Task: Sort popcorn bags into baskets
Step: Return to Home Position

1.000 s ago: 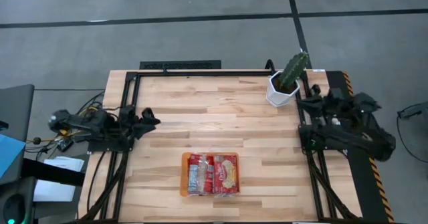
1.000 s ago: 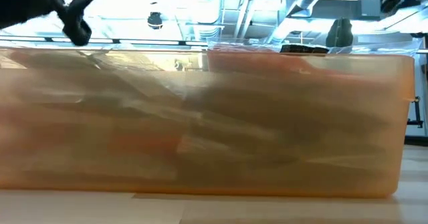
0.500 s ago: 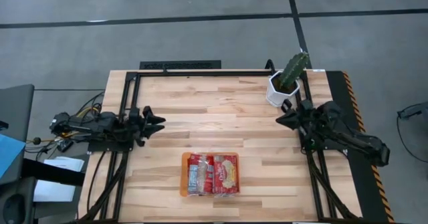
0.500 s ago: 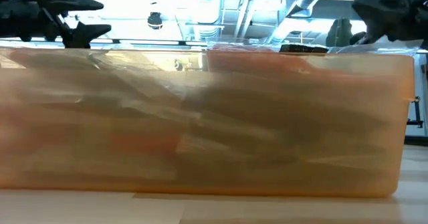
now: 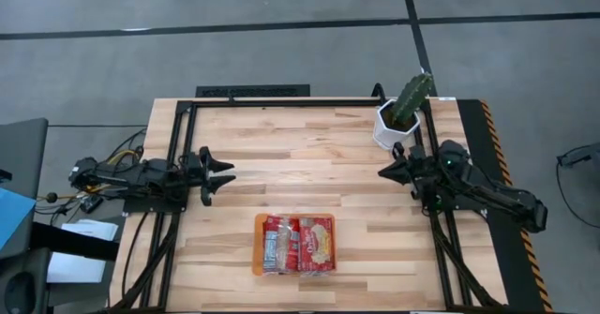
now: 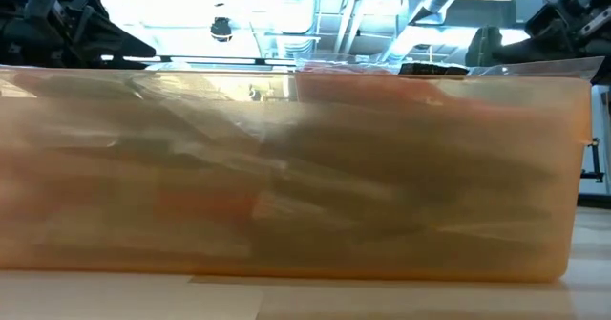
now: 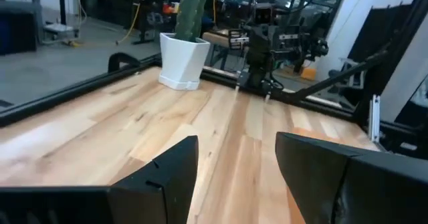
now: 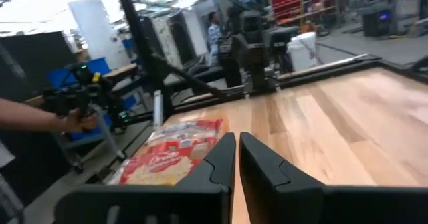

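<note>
The orange basket (image 5: 257, 246) sits near the table's front edge at the middle, and its wall (image 6: 286, 167) fills the low view. Several red popcorn bags (image 5: 298, 243) lie flat in it side by side; they also show in the right wrist view (image 8: 170, 154). My left gripper (image 5: 228, 174) (image 7: 234, 164) hovers open at the table's left side, pointing level toward the right. My right gripper (image 5: 382, 172) (image 8: 237, 160) hovers at the right side, pointing level toward the left, its fingers shut with nothing between them. Neither touches anything.
A white pot with a cactus (image 5: 401, 117) (image 7: 184, 57) stands at the far right corner, just behind my right arm. A black frame (image 5: 281, 101) runs along the table's far and side edges. A person's hand (image 8: 40, 117) shows beyond the table. Bare wood (image 5: 300, 164) lies between the grippers.
My right gripper has come down from high over the right edge and swung toward the table's middle, levelling out. My left gripper has sunk a little, rolled about its own axis and levelled. The basket and bags have kept still.
</note>
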